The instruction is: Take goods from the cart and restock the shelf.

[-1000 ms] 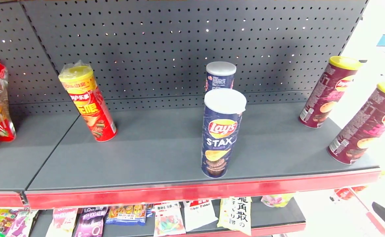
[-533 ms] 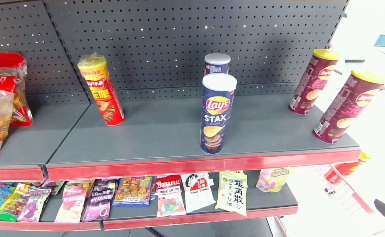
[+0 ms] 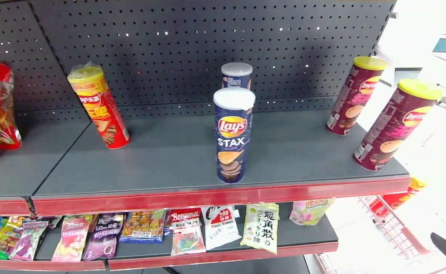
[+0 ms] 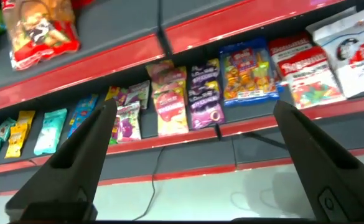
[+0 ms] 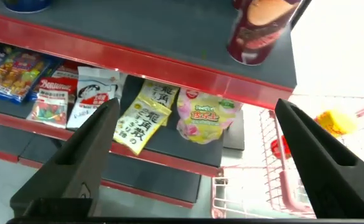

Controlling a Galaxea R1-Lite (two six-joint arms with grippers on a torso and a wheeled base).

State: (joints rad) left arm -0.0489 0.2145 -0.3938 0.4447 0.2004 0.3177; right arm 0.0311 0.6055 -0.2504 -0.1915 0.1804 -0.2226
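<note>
Left pincer [image 4: 195,104] spread, empty, facing snack packets [image 4: 203,93]; right pincer [image 5: 197,102] spread, empty, near cart [image 5: 256,186] with yellow item [image 5: 334,121] inside. Risk: arm rising from cart could clip maroon can [image 3: 396,125] at shelf [image 3: 223,196] front corner, toppling it

On the upper shelf [image 3: 192,156], a grey deck with a red front edge and a perforated back panel, 5 chip cans are seen standing upright. A red can with a yellow lid [image 3: 99,108] is placed toward the left, well back from the edge. 2 dark blue cans with pale lids are lined up in the middle, the front blue can [image 3: 233,137] near the edge and the rear blue can [image 3: 237,75] directly behind it. 2 maroon cans with yellow lids are set at the right end, the rear maroon can [image 3: 354,97] farther back and the front maroon can [image 3: 394,125] near the corner. A red wire cart [image 3: 386,224] is visible below that end.
</note>
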